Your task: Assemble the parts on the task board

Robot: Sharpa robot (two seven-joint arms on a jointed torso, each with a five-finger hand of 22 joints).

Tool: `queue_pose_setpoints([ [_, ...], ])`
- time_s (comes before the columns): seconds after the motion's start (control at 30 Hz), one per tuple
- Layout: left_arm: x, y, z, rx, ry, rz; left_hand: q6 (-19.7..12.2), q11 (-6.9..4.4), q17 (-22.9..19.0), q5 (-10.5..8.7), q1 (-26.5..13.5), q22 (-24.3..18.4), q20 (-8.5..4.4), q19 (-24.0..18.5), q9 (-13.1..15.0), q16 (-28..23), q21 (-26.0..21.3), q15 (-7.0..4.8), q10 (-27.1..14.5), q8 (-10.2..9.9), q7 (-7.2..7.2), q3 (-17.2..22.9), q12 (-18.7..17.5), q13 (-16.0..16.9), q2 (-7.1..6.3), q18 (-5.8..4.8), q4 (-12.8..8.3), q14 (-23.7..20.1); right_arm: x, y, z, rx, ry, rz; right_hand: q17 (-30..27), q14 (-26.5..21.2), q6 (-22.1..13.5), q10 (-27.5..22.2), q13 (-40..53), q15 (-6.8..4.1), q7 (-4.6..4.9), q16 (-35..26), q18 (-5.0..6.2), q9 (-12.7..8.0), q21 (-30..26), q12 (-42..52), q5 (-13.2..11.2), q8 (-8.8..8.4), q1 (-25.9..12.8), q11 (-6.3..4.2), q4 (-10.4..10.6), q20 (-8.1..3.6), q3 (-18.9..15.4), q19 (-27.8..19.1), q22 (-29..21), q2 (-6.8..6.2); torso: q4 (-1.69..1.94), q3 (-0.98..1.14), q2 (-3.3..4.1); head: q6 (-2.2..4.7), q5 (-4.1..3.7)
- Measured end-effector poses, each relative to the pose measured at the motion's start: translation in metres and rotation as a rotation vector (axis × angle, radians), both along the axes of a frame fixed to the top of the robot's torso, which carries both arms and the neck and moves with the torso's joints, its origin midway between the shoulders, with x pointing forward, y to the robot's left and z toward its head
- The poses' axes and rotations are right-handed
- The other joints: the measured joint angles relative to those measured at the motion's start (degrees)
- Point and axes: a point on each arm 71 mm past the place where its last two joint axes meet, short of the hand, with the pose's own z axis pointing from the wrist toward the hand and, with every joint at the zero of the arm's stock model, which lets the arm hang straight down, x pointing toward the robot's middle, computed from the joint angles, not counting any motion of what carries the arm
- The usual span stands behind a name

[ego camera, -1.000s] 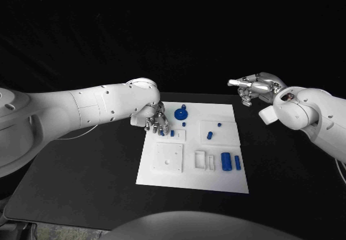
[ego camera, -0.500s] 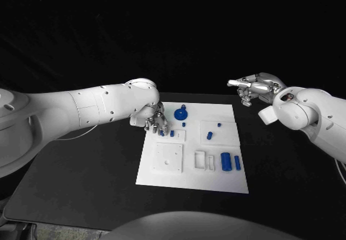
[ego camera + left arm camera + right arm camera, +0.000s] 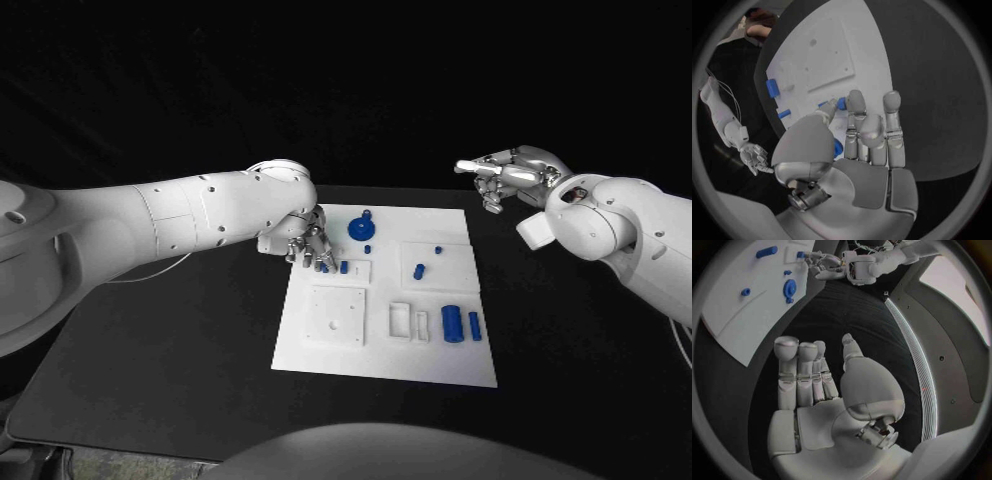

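Note:
The white task board lies mid-table. My left hand hangs fingers-down over the board's far left corner. A small blue part sits between its thumb and fingers, mostly hidden. A blue peg stands on the board just beside the fingertips. Farther back sits a round blue part. Another peg and two blue cylinders lie toward the right. My right hand is raised beyond the board's far right corner, and its fingers are partly bent and hold nothing.
A raised white square block and two white slot pieces sit on the board's near half. Black table surrounds the board. A thin cable runs under my left arm.
My left hand has edged slightly toward the board's left edge. The right hand has stayed where it was.

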Motion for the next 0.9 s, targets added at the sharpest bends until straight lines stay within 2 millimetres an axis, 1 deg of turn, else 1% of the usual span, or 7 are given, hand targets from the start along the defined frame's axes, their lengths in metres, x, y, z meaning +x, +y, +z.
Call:
queue_pose_setpoints([
  [0.03,-0.0001,0.0002,-0.0002,0.001,0.000,0.000,0.0,0.00,0.0,-1.19,-0.3,0.0,0.18,0.2,0.1,0.0,0.0,0.00,0.0,0.1,-0.01,-0.1,0.0,0.0,-0.32,0.00,0.5,0.0,0.0000,0.0000,0.0000,0.000,0.000,0.000,0.0,0.0,0.0,0.0,0.0,0.00,0.00,0.0,0.00,0.0,0.0,0.0,0.0,0.00,0.0,0.00,0.0,0.00,0.0,0.0,0.0,0.00,0.00,0.00,0.00,0.01,0.01],
  [0.1,-0.0003,0.0005,-0.0003,0.001,-0.001,0.000,0.1,0.00,0.0,-2.75,-0.4,0.0,0.17,0.2,0.3,0.0,0.0,0.00,0.0,0.1,-0.09,-0.2,0.0,0.0,-0.70,0.00,1.6,0.0,0.0000,0.0000,-0.0001,0.000,0.000,0.000,0.0,0.0,0.0,0.0,0.0,0.00,0.00,0.0,0.00,0.0,0.0,0.0,0.0,0.00,0.0,0.00,0.0,0.00,0.0,0.0,0.0,0.00,0.00,0.00,0.00,0.01,0.01],
  [0.33,-0.0003,0.0022,-0.0006,0.002,-0.005,0.004,0.1,0.00,-0.2,-5.49,-0.9,0.0,0.17,0.2,0.7,0.0,-0.2,0.00,0.0,0.3,-0.10,-0.7,0.0,0.0,-1.71,0.00,3.3,0.0,-0.0001,-0.0002,-0.0003,0.000,0.001,0.000,0.0,0.0,0.0,0.0,0.0,0.00,0.00,0.0,0.00,0.0,0.0,0.0,0.0,0.00,0.0,0.00,0.0,0.00,0.0,0.0,0.0,0.00,0.00,0.03,0.00,0.03,0.02],
  [0.7,-0.0002,0.0055,-0.0003,-0.001,-0.015,0.014,-0.2,0.21,-0.9,-5.69,-0.8,0.0,0.17,0.2,0.7,-0.7,-0.2,0.01,0.2,0.2,0.63,-0.9,0.0,0.0,-2.07,0.00,4.1,0.0,-0.0006,-0.0008,-0.0014,-0.001,0.003,-0.001,0.0,0.0,0.0,0.0,0.0,0.00,0.00,0.0,0.00,0.0,0.0,0.0,0.0,0.00,0.0,0.00,0.0,0.00,0.0,0.0,0.0,0.00,0.00,0.02,0.00,0.23,-0.02],
  [0.77,-0.0003,0.0065,0.0001,-0.003,-0.018,0.016,-0.7,0.55,-1.2,-5.69,-0.6,0.0,0.17,0.2,0.0,-0.9,-0.4,0.01,-0.1,-0.1,1.08,-0.9,0.0,0.0,-2.28,0.00,4.1,0.0,-0.0007,-0.0009,-0.0018,-0.001,0.003,-0.001,0.0,0.0,0.0,0.0,0.0,0.00,0.00,0.0,0.00,0.0,0.0,0.0,0.0,0.00,0.0,0.00,0.0,0.00,0.0,0.0,0.0,0.00,0.01,0.01,-0.01,0.24,-0.06],
  [0.87,-0.0004,0.0087,0.0013,-0.008,-0.023,0.020,-2.1,0.83,-1.7,-5.69,-0.6,0.0,0.17,0.2,-4.4,-1.1,-0.6,0.01,-0.4,-0.2,1.39,-1.4,0.0,0.1,-2.28,0.00,3.6,0.0,-0.0010,-0.0011,-0.0028,-0.001,0.005,-0.002,0.0,0.0,0.0,0.0,0.0,0.00,0.00,0.0,0.00,0.0,0.0,0.0,0.0,0.00,0.0,0.00,0.0,0.00,0.0,0.0,0.0,0.00,0.01,0.00,-0.01,0.25,-0.10],
  [0.9,-0.0006,0.0097,0.0017,-0.011,-0.025,0.021,-2.5,0.97,-1.9,-5.69,-0.6,0.0,0.17,0.2,-6.7,-1.3,-0.6,0.07,-0.5,-0.2,1.66,-1.5,0.0,0.1,-2.27,0.01,3.5,-0.1,-0.0012,-0.0013,-0.0035,-0.001,0.006,-0.002,0.0,0.0,0.0,0.0,0.0,0.00,0.00,0.0,0.00,0.0,0.0,0.0,0.0,0.00,0.0,0.00,0.0,0.00,0.0,0.0,0.0,0.00,0.01,0.00,-0.01,0.25,-0.13],
])
